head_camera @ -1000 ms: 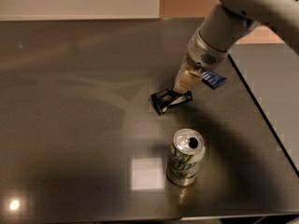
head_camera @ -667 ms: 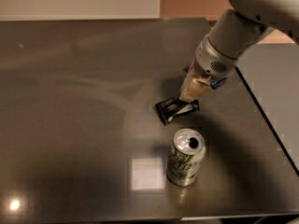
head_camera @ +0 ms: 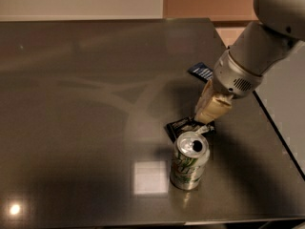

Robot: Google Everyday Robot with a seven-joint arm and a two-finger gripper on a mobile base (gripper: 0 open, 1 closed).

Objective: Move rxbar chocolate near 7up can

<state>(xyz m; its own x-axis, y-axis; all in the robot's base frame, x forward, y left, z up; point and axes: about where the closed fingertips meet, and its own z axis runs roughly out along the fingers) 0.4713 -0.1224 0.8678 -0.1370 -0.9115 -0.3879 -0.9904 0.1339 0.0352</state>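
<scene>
The rxbar chocolate (head_camera: 182, 125) is a flat black wrapper with white lettering, low on the dark table just behind the 7up can. The 7up can (head_camera: 189, 161) stands upright near the table's front edge, silver with green and white markings and an open pull-tab top. My gripper (head_camera: 206, 121) reaches down from the right, with its beige fingers (head_camera: 211, 106) shut on the right, white end of the bar. The bar's near edge is partly hidden behind the can's top. Bar and can are still a little apart.
A blue wrapper with white print (head_camera: 201, 71) lies behind the gripper near the table's right edge (head_camera: 274, 128). The dark glossy table (head_camera: 86, 104) extends left and back. A bright light reflection (head_camera: 149, 177) sits left of the can.
The gripper has moved toward the front of the table with the rxbar chocolate, bringing it right behind the can. The blue wrapper now shows partly uncovered behind the arm.
</scene>
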